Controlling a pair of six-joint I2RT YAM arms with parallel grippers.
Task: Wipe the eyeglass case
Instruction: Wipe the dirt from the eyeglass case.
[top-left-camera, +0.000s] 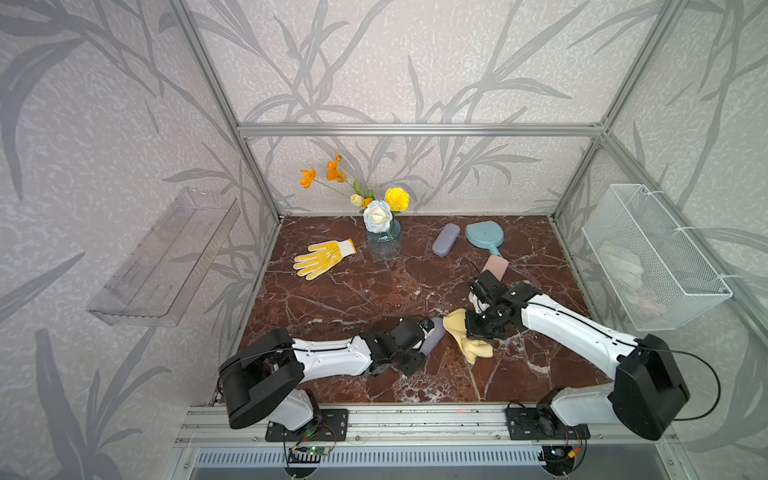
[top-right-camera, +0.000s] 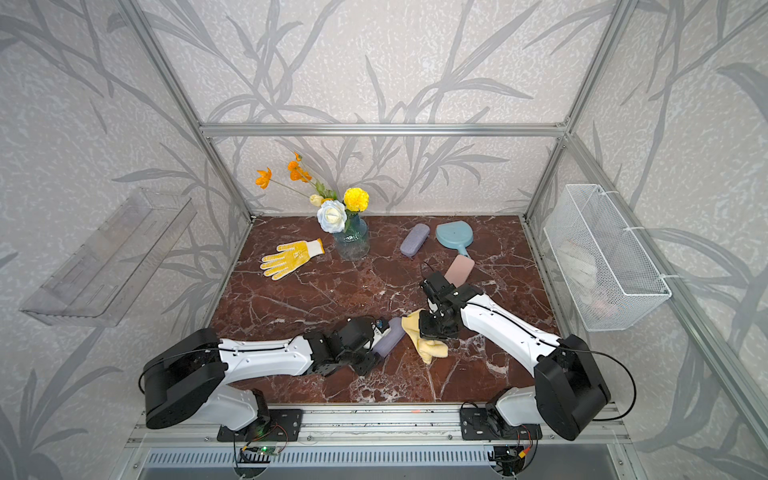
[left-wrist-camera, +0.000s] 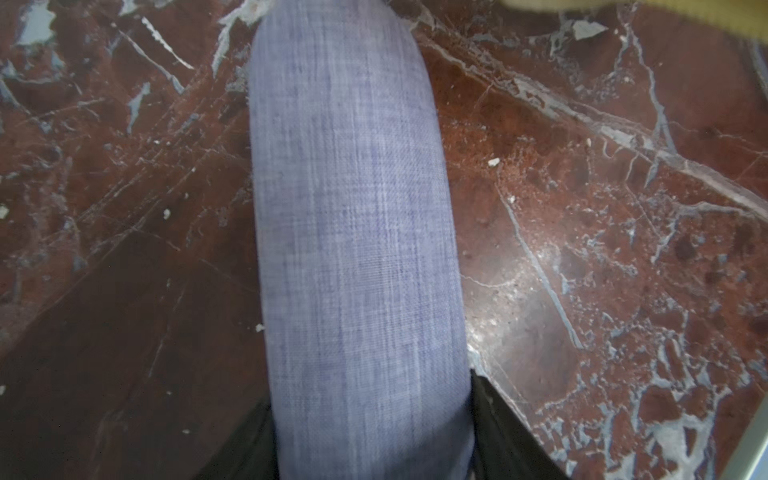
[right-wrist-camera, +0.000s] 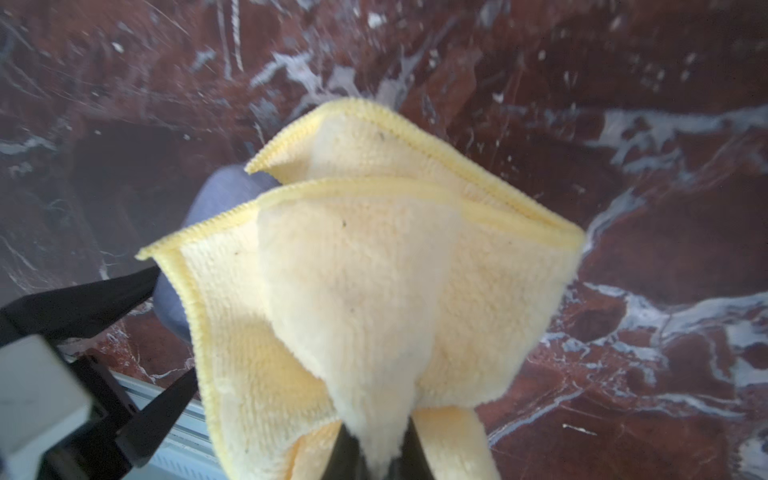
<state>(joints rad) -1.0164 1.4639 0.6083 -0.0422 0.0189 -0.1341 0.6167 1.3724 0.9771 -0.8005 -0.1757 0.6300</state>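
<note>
Gripping lavender fabric eyeglass case (left-wrist-camera: 353, 228) by one end, left fingers (left-wrist-camera: 498, 428) clamped; right fingers (right-wrist-camera: 347, 457) pinch yellow terry cloth (right-wrist-camera: 353, 291). Risk: wipe pressure levers case from end-grip.

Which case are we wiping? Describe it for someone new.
On the marble table, look front and centre. The lavender case there is clamped in the left jaws, next to the yellow cloth; its twin lies free at the back beside the blue mirror.

Lavender eyeglass case (top-left-camera: 432, 338), front-ctr; yellow cloth (top-left-camera: 455, 324) at tip
</note>
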